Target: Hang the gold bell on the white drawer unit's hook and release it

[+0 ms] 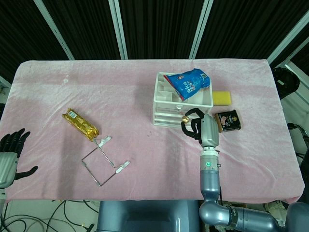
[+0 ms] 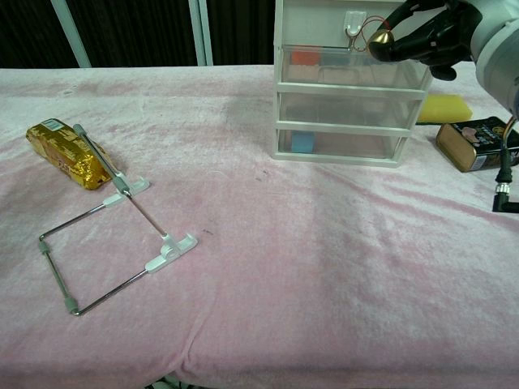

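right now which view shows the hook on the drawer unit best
The chest view: the hook faces the camera on the white drawer unit, with the gold bell held by the right hand beside it. The head view looks down, so the hook is not discernible.

Gold bell (image 2: 382,44): plainly visible at the right hand's fingertips; whether its loop sits on the hook (image 2: 353,28) cannot be told. Drawer unit (image 2: 349,113): top cut off in the chest view. Left hand (image 1: 12,152): partly cut by the head view's left edge. Dark tin (image 2: 478,144): cropped at right, label unreadable.
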Controlling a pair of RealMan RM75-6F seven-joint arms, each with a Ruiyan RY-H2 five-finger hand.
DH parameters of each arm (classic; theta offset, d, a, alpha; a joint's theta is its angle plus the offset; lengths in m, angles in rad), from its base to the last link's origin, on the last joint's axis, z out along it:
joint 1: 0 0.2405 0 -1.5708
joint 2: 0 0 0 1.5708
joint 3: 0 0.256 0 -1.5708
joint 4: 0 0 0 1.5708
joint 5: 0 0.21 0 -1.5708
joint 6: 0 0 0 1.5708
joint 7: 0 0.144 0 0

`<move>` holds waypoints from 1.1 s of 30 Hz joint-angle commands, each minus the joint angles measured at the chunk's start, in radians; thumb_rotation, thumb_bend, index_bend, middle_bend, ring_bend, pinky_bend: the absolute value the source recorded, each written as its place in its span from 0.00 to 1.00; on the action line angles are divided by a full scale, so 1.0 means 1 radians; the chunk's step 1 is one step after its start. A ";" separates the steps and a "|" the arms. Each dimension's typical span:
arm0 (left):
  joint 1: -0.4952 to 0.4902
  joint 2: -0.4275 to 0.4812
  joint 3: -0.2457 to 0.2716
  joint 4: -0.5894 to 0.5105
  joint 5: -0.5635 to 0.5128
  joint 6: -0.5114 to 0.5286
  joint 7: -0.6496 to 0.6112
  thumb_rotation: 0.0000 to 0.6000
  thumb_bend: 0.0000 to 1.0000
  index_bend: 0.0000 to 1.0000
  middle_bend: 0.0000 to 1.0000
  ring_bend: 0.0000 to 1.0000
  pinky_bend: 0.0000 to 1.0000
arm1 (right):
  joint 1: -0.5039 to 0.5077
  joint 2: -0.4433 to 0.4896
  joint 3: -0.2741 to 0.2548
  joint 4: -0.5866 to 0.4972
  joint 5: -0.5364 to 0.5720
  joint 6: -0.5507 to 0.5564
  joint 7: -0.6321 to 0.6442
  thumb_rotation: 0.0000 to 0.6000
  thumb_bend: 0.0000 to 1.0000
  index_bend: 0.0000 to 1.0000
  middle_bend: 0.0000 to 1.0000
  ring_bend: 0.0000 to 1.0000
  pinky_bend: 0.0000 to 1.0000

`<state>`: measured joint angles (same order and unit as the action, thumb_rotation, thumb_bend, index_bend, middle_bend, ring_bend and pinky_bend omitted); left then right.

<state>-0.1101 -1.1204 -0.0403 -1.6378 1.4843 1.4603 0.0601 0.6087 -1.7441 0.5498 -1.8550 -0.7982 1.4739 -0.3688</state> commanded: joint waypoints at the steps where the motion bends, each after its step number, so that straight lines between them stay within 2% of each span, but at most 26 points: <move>1: 0.000 0.000 0.000 0.000 0.000 0.000 0.000 1.00 0.00 0.00 0.00 0.00 0.00 | 0.001 0.000 -0.001 0.001 0.001 0.001 0.001 1.00 0.35 0.54 0.92 1.00 0.92; 20: 0.001 0.000 -0.001 0.000 0.000 0.002 0.001 1.00 0.00 0.00 0.00 0.00 0.00 | 0.007 0.002 -0.005 0.004 0.014 0.008 0.005 1.00 0.35 0.54 0.92 1.00 0.92; 33: 0.000 0.000 -0.001 -0.001 -0.002 0.001 0.000 1.00 0.00 0.00 0.00 0.00 0.00 | 0.016 -0.012 -0.008 0.016 -0.024 0.018 0.030 1.00 0.35 0.54 0.92 1.00 0.92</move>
<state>-0.1097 -1.1206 -0.0418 -1.6385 1.4826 1.4615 0.0602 0.6251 -1.7558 0.5415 -1.8390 -0.8217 1.4921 -0.3392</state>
